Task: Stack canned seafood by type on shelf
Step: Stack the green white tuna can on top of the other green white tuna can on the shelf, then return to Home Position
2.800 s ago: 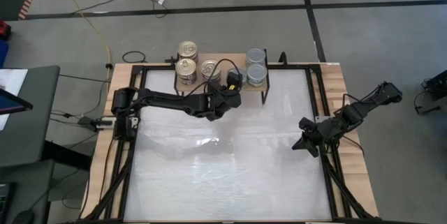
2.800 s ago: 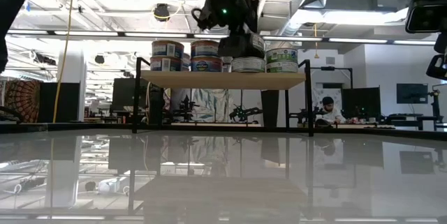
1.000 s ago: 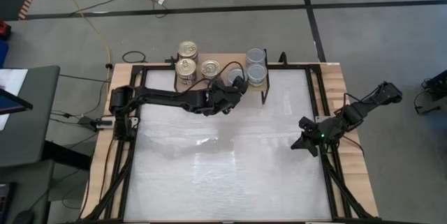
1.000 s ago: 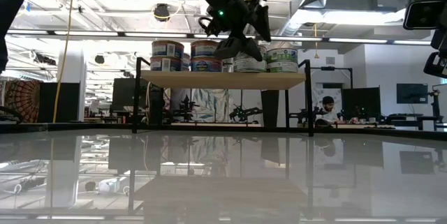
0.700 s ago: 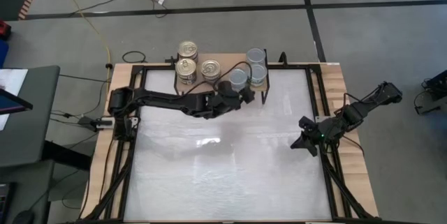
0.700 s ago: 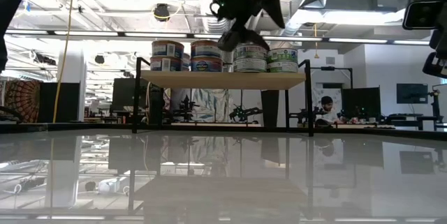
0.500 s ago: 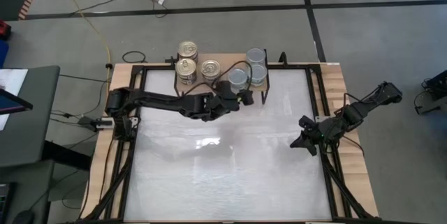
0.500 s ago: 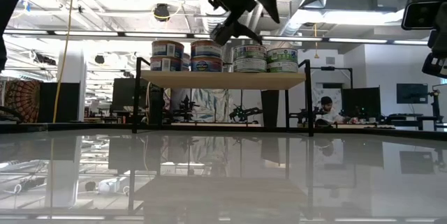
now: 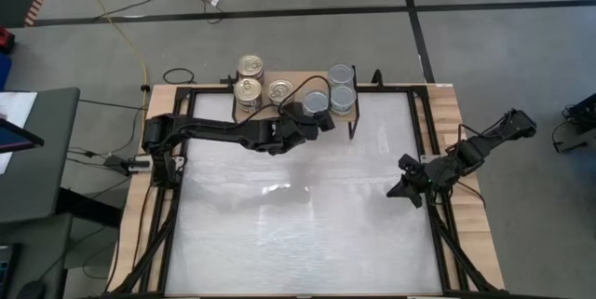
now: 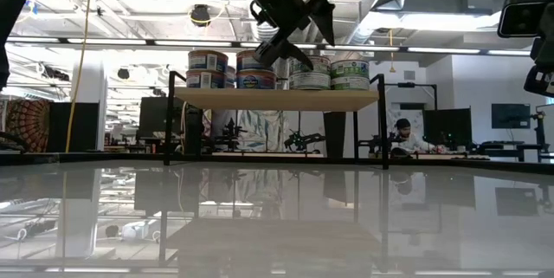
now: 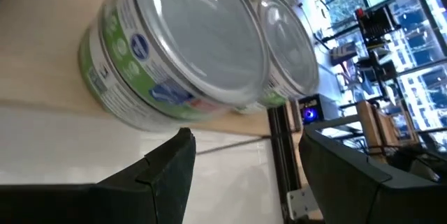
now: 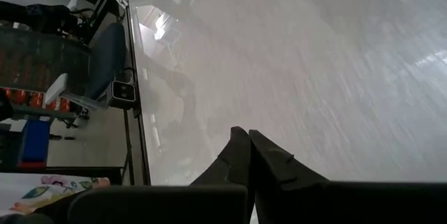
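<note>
Cans [image 9: 316,103] sit on the shelf [image 9: 289,83]; from above we count perhaps six. The left gripper [image 11: 244,158] hangs beside a silver-lidded can, parted and empty. By the right table edge, the right gripper [image 12: 248,147] is closed, empty.

The left arm stretches from its base at the counter's left edge across toward the far middle, elbow low and forearm nearly level. Its tool [image 9: 319,122] hangs in the air with its two dark fingers [image 11: 167,165] spread apart and nothing between them. The right arm rests folded at the counter's right edge, wrist angled down and inward. Its tool [image 9: 402,190] sits low, fingers [image 12: 241,158] pressed together at a point, gripping nothing
</note>
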Controlling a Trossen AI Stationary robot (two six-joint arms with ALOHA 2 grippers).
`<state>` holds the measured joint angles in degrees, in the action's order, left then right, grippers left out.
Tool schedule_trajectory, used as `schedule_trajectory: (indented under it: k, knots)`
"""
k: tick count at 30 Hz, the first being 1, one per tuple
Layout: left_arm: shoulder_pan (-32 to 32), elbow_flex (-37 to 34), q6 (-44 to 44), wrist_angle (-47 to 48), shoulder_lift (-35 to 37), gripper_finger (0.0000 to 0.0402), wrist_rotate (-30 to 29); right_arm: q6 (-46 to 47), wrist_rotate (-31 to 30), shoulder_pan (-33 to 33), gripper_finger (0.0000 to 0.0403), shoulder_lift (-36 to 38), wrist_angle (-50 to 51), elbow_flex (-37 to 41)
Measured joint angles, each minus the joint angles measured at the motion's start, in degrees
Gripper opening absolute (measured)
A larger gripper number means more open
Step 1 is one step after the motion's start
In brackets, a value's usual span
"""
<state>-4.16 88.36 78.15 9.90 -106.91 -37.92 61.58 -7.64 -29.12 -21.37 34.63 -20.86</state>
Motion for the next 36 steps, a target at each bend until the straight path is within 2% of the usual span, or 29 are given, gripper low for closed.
schedule_trajectory:
  k: [21, 28, 32, 36]
  knots:
    - [-1.75, 0.00, 0.53, 1.49, 0.00, 0.0245, -4.32, 0.98, -0.49, 0.00, 0.0026, 0.00, 0.04, 0.00]
    - [-1.25, 0.00, -2.92, 1.23, 0.00, 0.0245, -4.38, 1.86, -1.49, 0.01, 0.0026, 0.00, 0.04, 0.00]
    - [0.58, 0.00, -8.60, 0.18, 0.57, 0.0245, -4.29, 1.99, -1.49, 0.00, 0.0026, 0.00, 0.04, 0.00]
    - [4.20, 0.03, -21.70, -3.42, 1.98, 0.0245, -4.12, 1.98, -1.49, 0.00, 0.0026, 0.00, -0.01, 0.00]
